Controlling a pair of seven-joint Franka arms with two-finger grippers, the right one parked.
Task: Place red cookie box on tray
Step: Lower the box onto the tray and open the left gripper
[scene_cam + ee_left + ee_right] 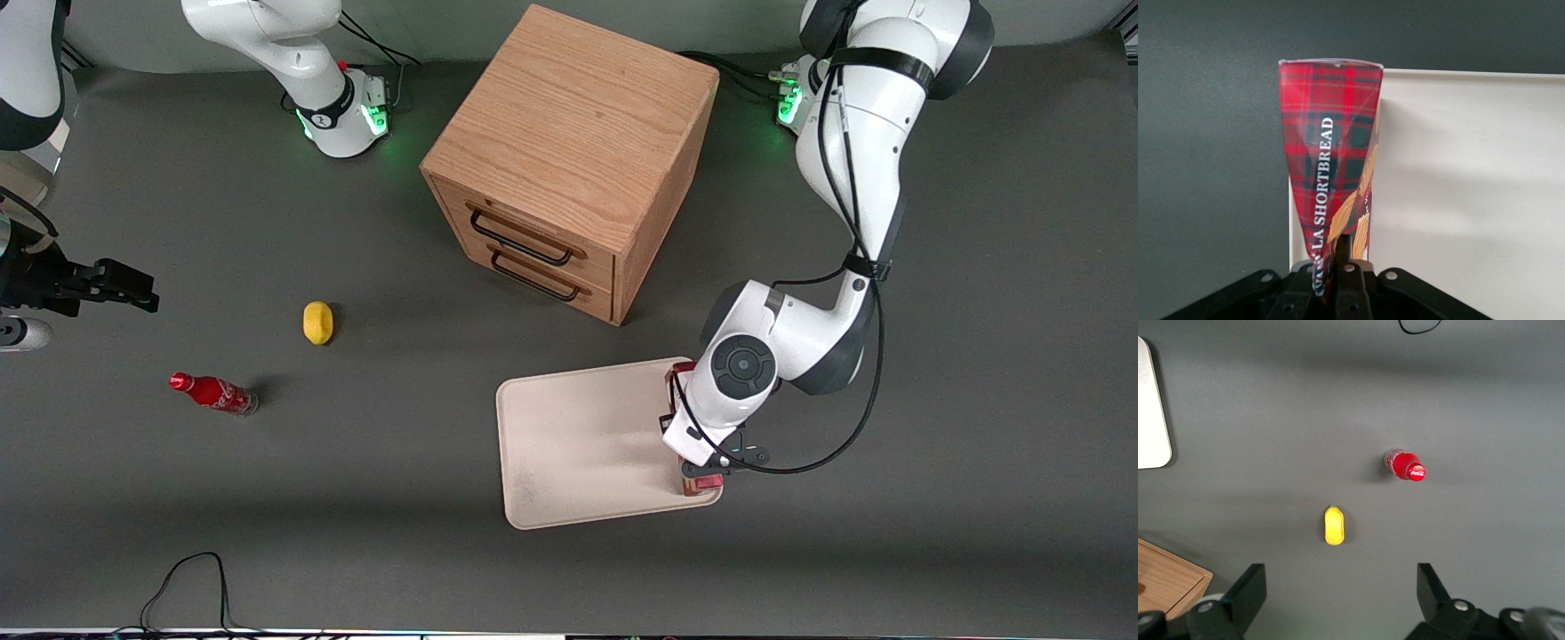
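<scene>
The red cookie box (1331, 147), in red tartan with white SHORTBREAD lettering and cookie pictures, is pinched near its middle by my left gripper (1335, 259), which is shut on it. The box runs along the tray's (1471, 187) short edge, overlapping the rim. In the front view the off-white tray (578, 436) lies in front of the cabinet. The gripper (707, 462) is over the tray's edge toward the working arm's end. Only the box's two red ends (702, 483) show from under the wrist. I cannot tell whether the box rests on the tray or hangs just above it.
A wooden drawer cabinet (573, 151) with two black handles stands farther from the front camera than the tray. A yellow lemon (317, 322) and a small red cola bottle (213, 393) lie toward the parked arm's end. A black cable (191, 578) loops at the table's front edge.
</scene>
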